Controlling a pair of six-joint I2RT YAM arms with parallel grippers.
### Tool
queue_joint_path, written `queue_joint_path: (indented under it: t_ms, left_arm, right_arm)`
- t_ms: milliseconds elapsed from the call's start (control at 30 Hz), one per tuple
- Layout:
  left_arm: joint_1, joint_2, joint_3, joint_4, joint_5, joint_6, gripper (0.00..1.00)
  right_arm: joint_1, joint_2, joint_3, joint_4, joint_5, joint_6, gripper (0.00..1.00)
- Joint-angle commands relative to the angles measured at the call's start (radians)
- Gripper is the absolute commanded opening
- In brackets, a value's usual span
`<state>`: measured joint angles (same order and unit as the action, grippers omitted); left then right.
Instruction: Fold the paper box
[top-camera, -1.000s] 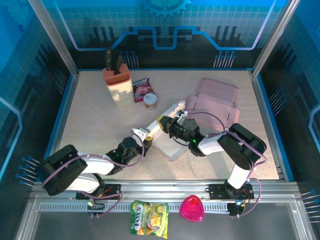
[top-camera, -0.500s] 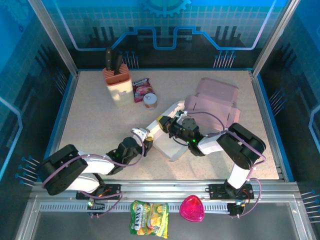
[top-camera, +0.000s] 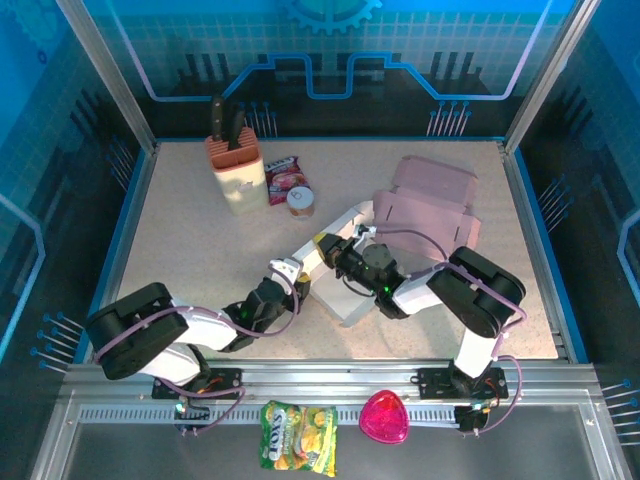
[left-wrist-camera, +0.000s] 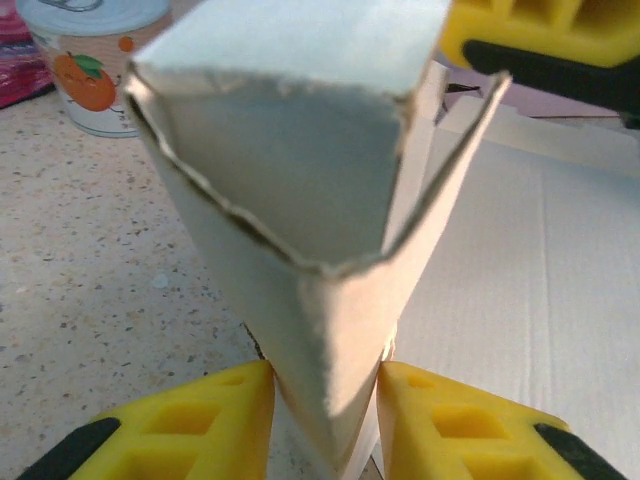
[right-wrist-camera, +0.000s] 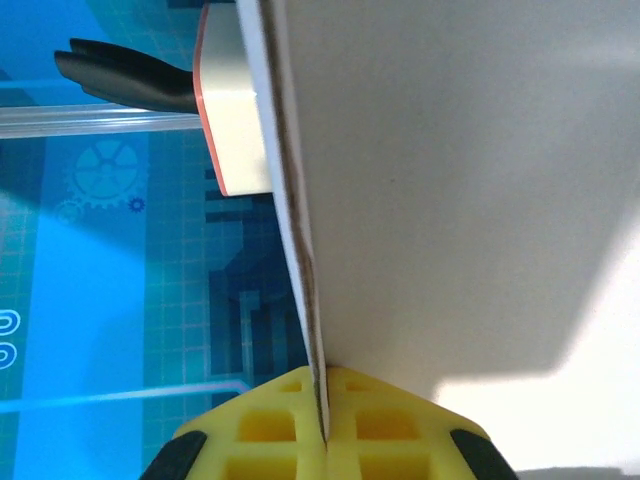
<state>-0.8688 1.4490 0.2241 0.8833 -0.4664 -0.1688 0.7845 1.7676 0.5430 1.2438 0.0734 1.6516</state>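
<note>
Pinches a folded corner flap of the paper box between the narrowly parted yellow fingers of the left gripper, clamps a thin panel edge in the tightly closed right gripper, box at mid-table.

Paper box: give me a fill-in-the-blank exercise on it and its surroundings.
The left end effector and the right end effector each pinch the box coloured ____.
The can bears a picture of an ____.
The knife block stands at the back ____ corner of the table.
The second box, back right, is ____.
Missing: white; orange; left; pink.
</note>
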Motion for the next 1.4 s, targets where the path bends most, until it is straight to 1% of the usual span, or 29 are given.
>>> queue_joint_path:
  t_ms: [0,67,133,267,400,567,667,767,900,933,1200,1300,1367]
  left_arm:
    - [-0.021,0.019,0.044,0.094,-0.088,-0.023,0.32]
    - [-0.031,0.026,0.056,0.087,-0.123,-0.027,0.28]
    - [-0.039,0.027,0.065,0.079,-0.151,-0.029,0.26]
    - [-0.048,0.039,0.085,0.074,-0.173,-0.042,0.27]
    - [-0.059,0.063,0.11,0.08,-0.193,-0.05,0.27]
    - [-0.081,0.088,0.148,0.071,-0.249,-0.055,0.28]
    - [-0.096,0.101,0.171,0.062,-0.307,-0.065,0.28]
    - [-0.099,0.112,0.178,0.066,-0.333,-0.083,0.27]
    - [-0.1,0.114,0.168,0.107,-0.32,-0.078,0.13]
    - [-0.099,0.113,0.164,0.121,-0.314,-0.07,0.12]
    - [-0.099,0.161,0.125,0.287,-0.19,0.01,0.06]
    - [-0.099,0.162,0.118,0.294,-0.175,0.008,0.04]
    - [-0.099,0.163,0.121,0.287,-0.178,0.002,0.04]
  right_arm:
    - [0.041,0.019,-0.021,0.096,0.037,-0.001,0.0]
    - [0.043,0.014,-0.033,0.106,0.056,-0.001,0.0]
    - [0.045,0.001,-0.041,0.101,0.067,-0.003,0.0]
    - [0.048,-0.014,-0.041,0.071,0.069,-0.009,0.0]
    - [0.053,0.001,-0.04,0.08,0.079,0.006,0.0]
    - [0.073,0.02,-0.047,0.097,0.112,0.015,0.0]
    - [0.089,0.03,-0.052,0.118,0.14,0.023,0.0]
    - [0.1,0.022,-0.064,0.116,0.167,0.027,0.0]
    - [0.102,-0.011,-0.081,0.071,0.186,0.031,0.0]
    - [0.102,-0.019,-0.085,0.061,0.187,0.032,0.0]
    - [0.102,-0.034,-0.086,-0.01,0.18,0.063,0.0]
    - [0.102,-0.044,-0.09,-0.028,0.186,0.066,0.0]
    - [0.103,-0.047,-0.089,-0.038,0.19,0.065,0.0]
